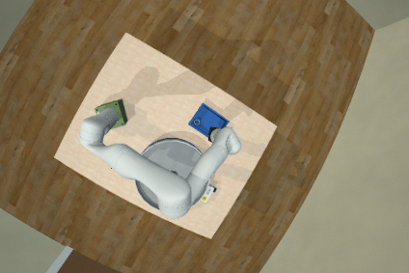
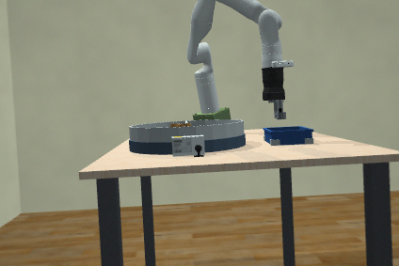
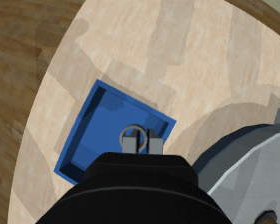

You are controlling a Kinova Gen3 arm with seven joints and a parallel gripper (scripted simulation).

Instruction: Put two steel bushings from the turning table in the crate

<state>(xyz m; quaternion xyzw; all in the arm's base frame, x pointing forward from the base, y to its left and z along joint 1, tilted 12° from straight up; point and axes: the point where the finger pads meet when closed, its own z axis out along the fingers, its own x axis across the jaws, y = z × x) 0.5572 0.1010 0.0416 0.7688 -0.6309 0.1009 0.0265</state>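
Observation:
My gripper [image 2: 280, 114] hangs a little above the blue crate [image 2: 288, 134], over its side nearest the turning table. It is shut on a small steel bushing [image 3: 134, 137], seen as a grey ring between the fingertips in the wrist view. The crate [image 1: 207, 122] holds one steel bushing [image 1: 197, 122], visible from above. The crate also shows in the wrist view [image 3: 104, 129] below the fingers. The round grey turning table [image 2: 186, 136] stands left of the crate.
The arm's green base [image 2: 212, 115] stands behind the turning table. A small grey control box [image 2: 188, 146] sits at the turning table's front. My arm crosses over the turning table [image 1: 169, 159] and hides much of it from above.

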